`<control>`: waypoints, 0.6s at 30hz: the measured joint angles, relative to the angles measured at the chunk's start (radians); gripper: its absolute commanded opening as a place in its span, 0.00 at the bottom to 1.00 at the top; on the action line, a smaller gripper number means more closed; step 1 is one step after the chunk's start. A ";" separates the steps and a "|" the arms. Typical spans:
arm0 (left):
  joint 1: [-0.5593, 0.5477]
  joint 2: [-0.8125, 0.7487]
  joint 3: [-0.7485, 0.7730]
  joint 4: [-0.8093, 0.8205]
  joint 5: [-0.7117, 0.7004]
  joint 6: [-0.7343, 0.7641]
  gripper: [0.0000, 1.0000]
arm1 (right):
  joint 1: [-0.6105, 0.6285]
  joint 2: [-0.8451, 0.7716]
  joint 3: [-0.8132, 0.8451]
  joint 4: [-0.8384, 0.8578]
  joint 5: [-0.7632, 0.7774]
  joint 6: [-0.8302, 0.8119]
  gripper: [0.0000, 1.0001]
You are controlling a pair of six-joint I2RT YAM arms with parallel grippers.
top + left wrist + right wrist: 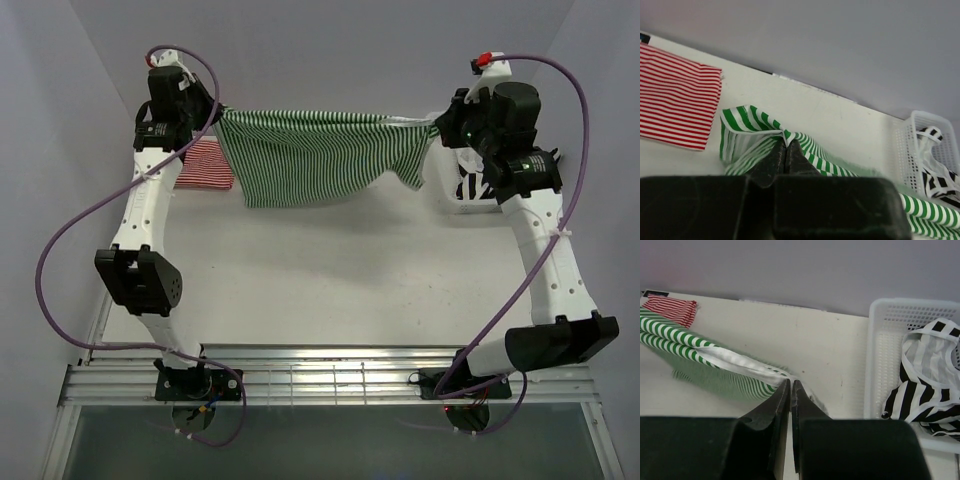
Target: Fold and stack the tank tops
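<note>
Step, prob.: spreading green top (310, 155), held taut over worktop (330, 280) far edge; left fingers (776, 159) & right fingers (779, 402) each clenched on a corner. Next: lower flat, fold, stack on red top (205, 165).

White table (330, 280) — folded red-striped top (205, 165) far left, lattice basket (879, 360) far right

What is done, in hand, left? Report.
Done: the red-and-white top lies folded flat on the table. In hand: the green-and-white top is stretched between the left claw and right claw, both shut on it. Left: folding it, then the black-and-white top, crumpled in the basket.
</note>
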 measured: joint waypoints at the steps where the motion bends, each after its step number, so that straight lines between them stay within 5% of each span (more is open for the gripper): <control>1: 0.003 -0.002 0.020 -0.002 0.020 0.004 0.00 | -0.013 -0.010 0.004 0.002 -0.021 0.000 0.08; 5: -0.002 -0.102 -0.014 0.026 0.070 0.016 0.00 | -0.050 -0.127 -0.090 0.043 -0.070 0.000 0.08; 9: 0.000 -0.350 -0.355 0.093 0.112 0.002 0.00 | -0.057 -0.324 -0.349 0.085 -0.096 0.013 0.11; 10: 0.002 -0.416 -0.460 0.095 0.120 -0.010 0.07 | -0.058 -0.374 -0.438 0.100 -0.102 0.020 0.14; 11: 0.003 -0.472 -0.563 0.093 0.126 -0.024 0.41 | -0.060 -0.415 -0.521 0.095 -0.110 0.032 0.16; 12: 0.004 -0.521 -0.669 0.095 0.134 -0.037 0.57 | -0.061 -0.452 -0.599 0.087 -0.121 0.046 0.23; 14: 0.005 -0.615 -0.889 0.096 0.162 -0.076 0.98 | -0.061 -0.506 -0.753 0.077 -0.136 0.088 0.53; 15: 0.008 -0.650 -0.983 0.069 0.175 -0.091 0.98 | -0.061 -0.525 -0.825 0.060 -0.148 0.115 0.75; 18: 0.009 -0.730 -1.152 -0.050 0.186 -0.126 0.98 | -0.061 -0.556 -0.980 -0.018 -0.173 0.159 0.98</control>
